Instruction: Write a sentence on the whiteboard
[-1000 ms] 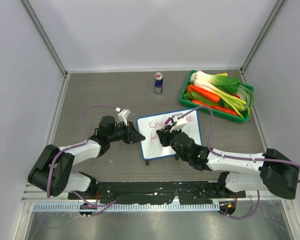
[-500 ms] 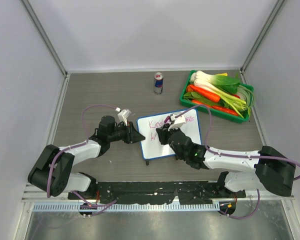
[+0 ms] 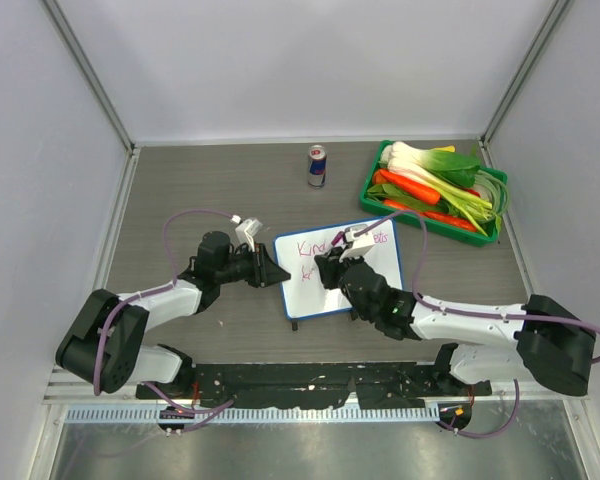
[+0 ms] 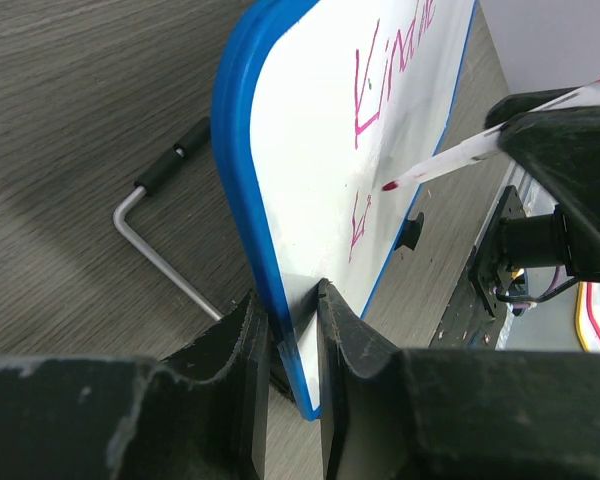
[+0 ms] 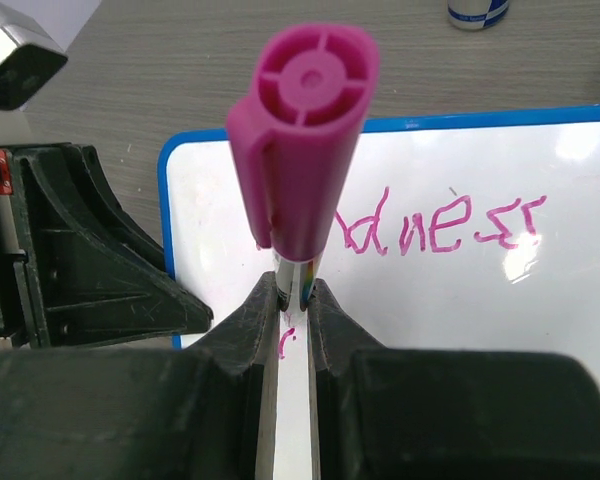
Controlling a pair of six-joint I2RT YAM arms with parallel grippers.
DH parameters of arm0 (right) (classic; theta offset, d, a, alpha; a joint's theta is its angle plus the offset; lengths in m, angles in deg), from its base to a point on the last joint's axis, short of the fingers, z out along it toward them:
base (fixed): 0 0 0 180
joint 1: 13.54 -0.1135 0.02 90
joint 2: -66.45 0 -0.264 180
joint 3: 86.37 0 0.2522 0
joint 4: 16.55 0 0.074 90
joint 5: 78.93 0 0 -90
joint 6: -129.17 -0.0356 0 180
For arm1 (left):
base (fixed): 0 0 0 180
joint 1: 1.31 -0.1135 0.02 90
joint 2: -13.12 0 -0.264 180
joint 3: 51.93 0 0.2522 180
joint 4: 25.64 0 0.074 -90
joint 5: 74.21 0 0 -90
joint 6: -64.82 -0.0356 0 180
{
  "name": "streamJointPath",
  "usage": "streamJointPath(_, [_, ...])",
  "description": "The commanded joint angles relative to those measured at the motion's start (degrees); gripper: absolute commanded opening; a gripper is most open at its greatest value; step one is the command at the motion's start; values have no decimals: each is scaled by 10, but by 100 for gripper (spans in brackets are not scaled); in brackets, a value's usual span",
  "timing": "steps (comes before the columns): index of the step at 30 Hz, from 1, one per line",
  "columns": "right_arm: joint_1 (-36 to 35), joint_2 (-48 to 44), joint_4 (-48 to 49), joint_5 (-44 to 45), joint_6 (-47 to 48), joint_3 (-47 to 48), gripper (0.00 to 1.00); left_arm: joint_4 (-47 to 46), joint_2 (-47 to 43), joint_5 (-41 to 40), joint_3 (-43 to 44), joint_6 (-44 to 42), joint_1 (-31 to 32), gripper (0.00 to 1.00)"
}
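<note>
The whiteboard (image 3: 310, 290), white with a blue rim, lies mid-table. My left gripper (image 3: 277, 277) is shut on its left edge; the rim (image 4: 242, 190) sits between the jaws in the left wrist view. The sentence (image 3: 313, 247) is magenta writing along the top line, with a short second line started below (image 3: 305, 274); it also shows in the right wrist view (image 5: 440, 225). My right gripper (image 3: 330, 272) is shut on a marker (image 5: 302, 150) with a magenta cap. The marker's tip (image 4: 390, 185) hovers close to the board by the second line.
A Red Bull can (image 3: 317, 165) stands behind the board. A green tray (image 3: 372, 172) with carrots and leeks sits at the back right. A bent metal foot (image 4: 160, 250) of the board rests on the table. Walls close in on three sides.
My right gripper with the marker has shifted slightly over the board's left half. The left arm and the board have not moved.
</note>
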Motion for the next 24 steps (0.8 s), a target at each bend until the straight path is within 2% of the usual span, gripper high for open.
streamJointPath(1, [2, -45, 26, 19, -6, -8, 1, 49, 22, -45, -2, -40, 5, 0])
streamJointPath(24, [2, 0, 27, 20, -12, -15, 1, 48, 21, -44, -2, -40, 4, 0])
